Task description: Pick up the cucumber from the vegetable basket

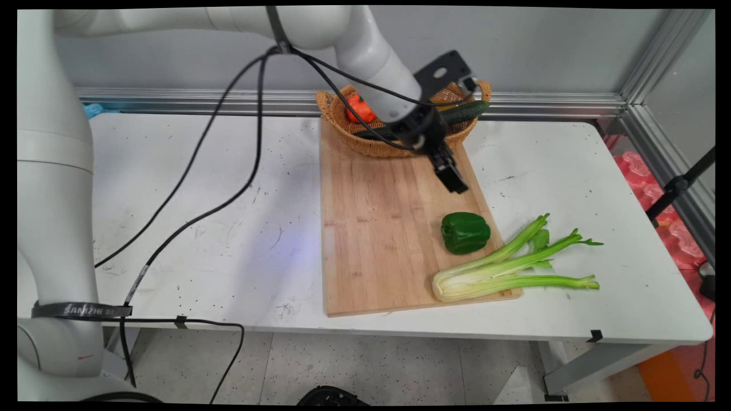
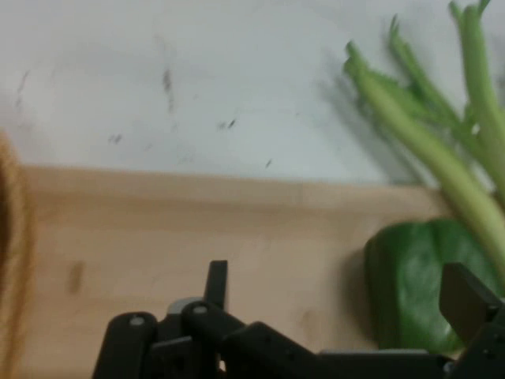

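Note:
My gripper [image 1: 456,182] hangs open over the far right part of a wooden cutting board [image 1: 377,228], just in front of a wicker basket [image 1: 371,147]. Nothing is between its fingers. A green bell pepper [image 1: 465,232] lies on the board a short way nearer the camera than the fingertips. A celery bunch [image 1: 502,268] rests beside it, its base on the board's near right corner and its stalks out on the table. In the hand view the gripper [image 2: 341,296] stands wide over the board [image 2: 197,229], with the pepper [image 2: 414,288] by the right finger [image 2: 465,304] and the celery [image 2: 430,146] beyond.
The basket at the board's far end holds a red-orange tomato [image 1: 360,107] and a dark cucumber [image 1: 465,111]; its rim [image 2: 12,260] shows at the hand view's left edge. Black cables [image 1: 228,142] hang over the white table [image 1: 200,228]. A metal rail runs along the back wall.

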`<state>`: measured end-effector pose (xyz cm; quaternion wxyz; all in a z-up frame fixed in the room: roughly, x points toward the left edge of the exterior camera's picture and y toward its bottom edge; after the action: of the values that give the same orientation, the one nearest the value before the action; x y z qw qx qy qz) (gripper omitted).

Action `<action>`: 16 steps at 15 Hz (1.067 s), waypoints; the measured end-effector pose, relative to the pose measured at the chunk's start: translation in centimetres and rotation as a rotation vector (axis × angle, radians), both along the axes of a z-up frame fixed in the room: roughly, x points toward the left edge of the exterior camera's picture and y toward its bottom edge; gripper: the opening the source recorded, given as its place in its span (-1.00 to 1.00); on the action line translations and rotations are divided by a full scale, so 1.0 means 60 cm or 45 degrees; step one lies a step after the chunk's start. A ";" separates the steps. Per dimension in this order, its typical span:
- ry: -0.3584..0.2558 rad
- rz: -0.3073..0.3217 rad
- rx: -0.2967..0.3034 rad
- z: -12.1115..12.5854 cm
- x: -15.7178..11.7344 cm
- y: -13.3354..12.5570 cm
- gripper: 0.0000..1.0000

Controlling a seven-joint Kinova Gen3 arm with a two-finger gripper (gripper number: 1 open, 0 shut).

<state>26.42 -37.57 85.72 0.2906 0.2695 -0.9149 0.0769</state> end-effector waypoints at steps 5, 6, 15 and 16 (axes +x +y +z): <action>-0.073 -0.002 0.036 0.011 0.064 -0.006 1.00; -0.084 -0.002 0.043 0.012 0.075 -0.006 1.00; -0.204 0.015 0.091 0.021 0.184 -0.023 1.00; -0.213 0.022 0.091 0.022 0.195 -0.028 1.00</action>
<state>38.10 -39.23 87.03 0.2029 0.2803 -0.9357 0.0690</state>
